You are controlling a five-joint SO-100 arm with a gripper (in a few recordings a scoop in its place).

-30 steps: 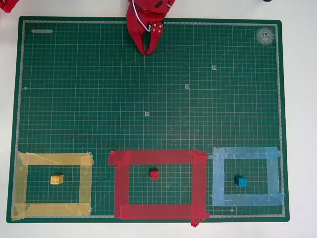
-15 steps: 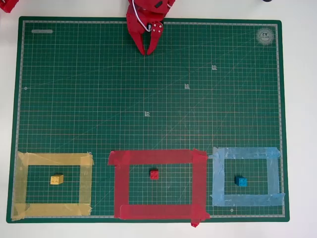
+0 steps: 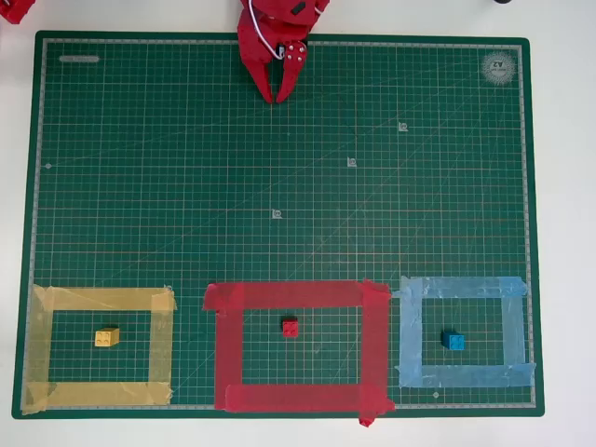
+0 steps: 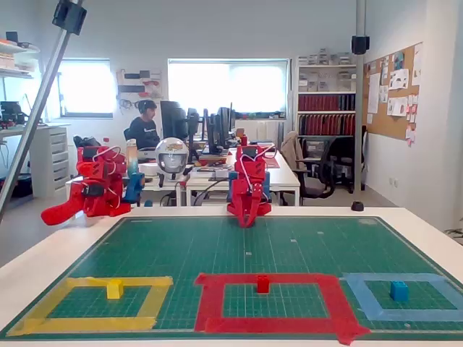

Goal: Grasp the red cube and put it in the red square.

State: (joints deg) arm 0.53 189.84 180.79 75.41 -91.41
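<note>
Red cube [image 3: 291,327] is sitting inside the red square [image 3: 296,295], roughly centred, clear of the tape on all sides; in the fixed view it is sitting upright on the green mat [image 4: 289,246]. No change against 0.5 s and 1.0 s ago: nothing is moving, cube and arm are holding the same spots. Yellow cube [image 3: 106,337] and blue cube [image 3: 454,341] are each resting in their own matching outlines. Far end: gripper [image 3: 277,99] is parked at the mat's top edge, well apart from the cube, tips pinched together, carrying nothing. Judging by this, placement is looking already satisfied and the arm is idling.
</note>
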